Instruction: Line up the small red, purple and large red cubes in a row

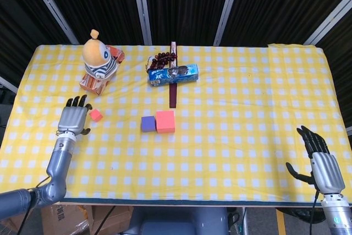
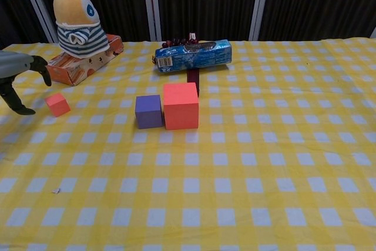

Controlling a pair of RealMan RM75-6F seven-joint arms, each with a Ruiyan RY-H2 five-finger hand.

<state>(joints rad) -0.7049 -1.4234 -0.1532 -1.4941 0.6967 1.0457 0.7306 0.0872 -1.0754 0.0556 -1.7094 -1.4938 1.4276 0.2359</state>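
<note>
3 cubes are seen on the table: 1 small red cube (image 1: 96,115), 1 purple cube (image 1: 147,124) and 1 large red cube (image 1: 165,121). 1 stuffed toy (image 1: 98,59) is counted, and 1 orange box (image 1: 102,70). 1 blue packet of cookies (image 1: 173,74) is seen, 1 dark stick (image 1: 172,90) and 1 bunch of dark beads (image 1: 163,57). 2 hands are counted: 1 left hand (image 1: 73,120) and 1 right hand (image 1: 319,158).

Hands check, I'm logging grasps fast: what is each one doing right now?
Left hand: open, fingers spread, holding nothing, just beside the small red cube.
Right hand: open, holding nothing.
</note>
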